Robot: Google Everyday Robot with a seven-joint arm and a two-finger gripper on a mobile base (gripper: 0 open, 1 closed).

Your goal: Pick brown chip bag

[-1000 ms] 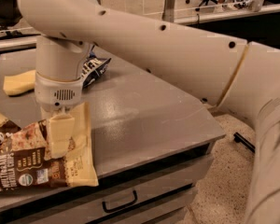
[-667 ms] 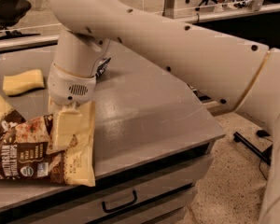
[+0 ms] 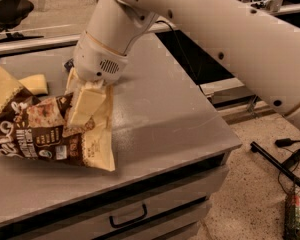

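The brown chip bag is held up over the left of the grey table. It is dark brown with cream-yellow edges and white lettering, and it is crumpled with its left end raised. My gripper comes down from the big white arm onto the bag's right end. One pale finger lies across the bag's front, and the gripper is shut on the bag's cream edge. The other finger is hidden behind the bag.
A pale-yellow sponge-like block lies behind the bag. A dark sliver of the blue chip bag peeks out beside the wrist. A drawer with a handle is under the table front. Cables and a black bar lie on the floor at right.
The arm and gripper have shifted right in view with the bag held. The bag's right end has risen and it looks more crumpled and tilted than before.
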